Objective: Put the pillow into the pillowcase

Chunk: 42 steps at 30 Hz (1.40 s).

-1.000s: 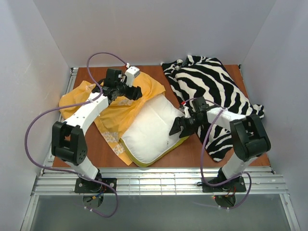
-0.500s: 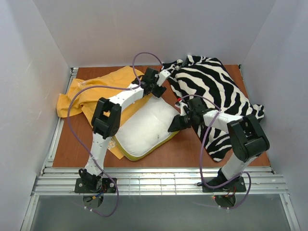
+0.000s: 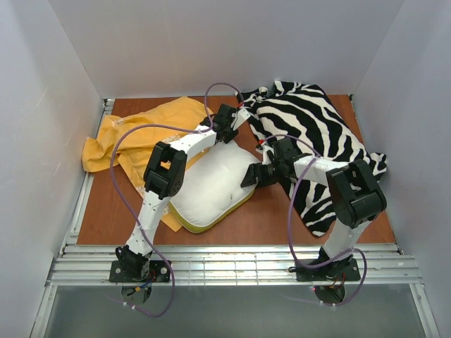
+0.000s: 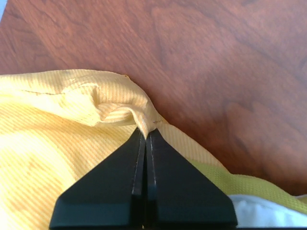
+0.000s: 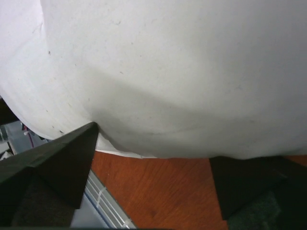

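Now mouth-opening step: left end effector [image 4: 145, 132] clamped on pillowcase [image 4: 57, 124] hem at pillow [image 3: 211, 186] far corner; right end effector [image 3: 252, 176] apart, straddling pillow right edge. Pillow seemingly outside case, on bench [image 3: 317, 225]. Next likely: right clamps, feeds pillow in.

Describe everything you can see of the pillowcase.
The pillowcase is orange-yellow cloth with a fine ribbed weave, limp and crumpled. It lies spread over the left rear of the wooden table, running from the left edge toward the middle, with one strip tucked under the left side of the white pillow. The left gripper is shut on a small fold of its edge.
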Available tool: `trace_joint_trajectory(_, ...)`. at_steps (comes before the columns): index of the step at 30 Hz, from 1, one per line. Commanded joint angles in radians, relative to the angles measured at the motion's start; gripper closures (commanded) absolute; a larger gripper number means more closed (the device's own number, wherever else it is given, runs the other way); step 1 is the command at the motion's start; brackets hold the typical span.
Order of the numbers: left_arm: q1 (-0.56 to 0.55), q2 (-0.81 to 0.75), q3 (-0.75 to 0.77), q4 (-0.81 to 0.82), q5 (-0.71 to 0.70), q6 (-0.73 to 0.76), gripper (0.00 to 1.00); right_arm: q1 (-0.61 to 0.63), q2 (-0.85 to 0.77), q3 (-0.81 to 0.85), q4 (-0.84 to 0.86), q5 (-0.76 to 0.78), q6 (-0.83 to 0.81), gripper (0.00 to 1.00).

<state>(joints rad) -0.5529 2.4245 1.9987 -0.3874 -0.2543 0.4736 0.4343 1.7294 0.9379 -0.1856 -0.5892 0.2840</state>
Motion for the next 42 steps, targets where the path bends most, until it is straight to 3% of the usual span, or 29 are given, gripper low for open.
trace_joint_trajectory(1,-0.004,-0.145,-0.049,-0.025,0.071,0.004,1.0,0.001,0.065,0.016,0.121,-0.011,0.036,0.23)
trace_joint_trajectory(2,-0.005,-0.168,-0.064,-0.03,0.105,-0.019,1.0,0.001,0.067,0.016,0.17,-0.012,0.043,0.36)
trace_joint_trajectory(4,-0.013,-0.24,-0.081,-0.074,0.177,-0.045,1.0,0.001,0.058,0.016,0.204,0.008,0.044,0.5)
trace_joint_trajectory(5,-0.015,-0.27,-0.106,-0.09,0.285,-0.058,1.0,0.001,0.055,0.015,0.222,0.005,0.043,0.57)
trace_joint_trajectory(6,-0.025,-0.3,-0.123,-0.102,0.326,-0.076,1.0,0.001,0.045,0.013,0.232,0.0,0.047,0.72)
trace_joint_trajectory(9,-0.057,-0.395,-0.192,-0.123,0.45,-0.105,1.0,0.001,0.024,-0.001,0.253,0.009,0.058,0.99)
trace_joint_trajectory(12,-0.073,-0.446,-0.207,-0.155,0.516,-0.163,1.0,0.001,-0.007,-0.03,0.256,0.023,0.032,0.99)
trace_joint_trajectory(15,-0.071,-0.436,-0.18,-0.177,0.452,-0.182,1.0,0.0,-0.047,-0.079,0.265,0.023,0.011,0.99)
trace_joint_trajectory(19,-0.073,-0.424,-0.156,-0.2,0.503,-0.194,1.0,0.0,-0.088,-0.122,0.307,0.003,0.029,0.99)
trace_joint_trajectory(26,-0.123,-0.444,-0.189,-0.214,0.711,-0.404,1.0,-0.012,-0.137,-0.09,0.52,-0.02,0.138,0.99)
trace_joint_trajectory(29,-0.136,-0.502,-0.225,-0.122,0.802,-0.51,1.0,-0.046,-0.145,-0.013,0.575,-0.034,0.178,0.99)
trace_joint_trajectory(33,-0.131,-0.591,-0.308,0.002,0.764,-0.556,1.0,-0.074,-0.154,0.006,0.63,-0.09,0.184,0.99)
trace_joint_trajectory(36,-0.113,-0.547,-0.279,-0.062,0.634,-0.48,0.99,-0.072,-0.14,-0.069,0.627,-0.058,0.144,0.99)
trace_joint_trajectory(39,-0.078,-0.55,-0.284,-0.12,0.428,-0.422,0.71,-0.074,-0.14,-0.129,0.542,-0.035,0.071,0.99)
trace_joint_trajectory(40,-0.056,-0.577,-0.303,-0.123,0.409,-0.411,0.55,-0.074,-0.148,-0.139,0.525,-0.028,0.058,0.99)
trace_joint_trajectory(42,0.005,-0.674,-0.379,-0.148,0.357,-0.399,0.46,-0.075,-0.172,-0.157,0.467,-0.023,0.034,0.98)
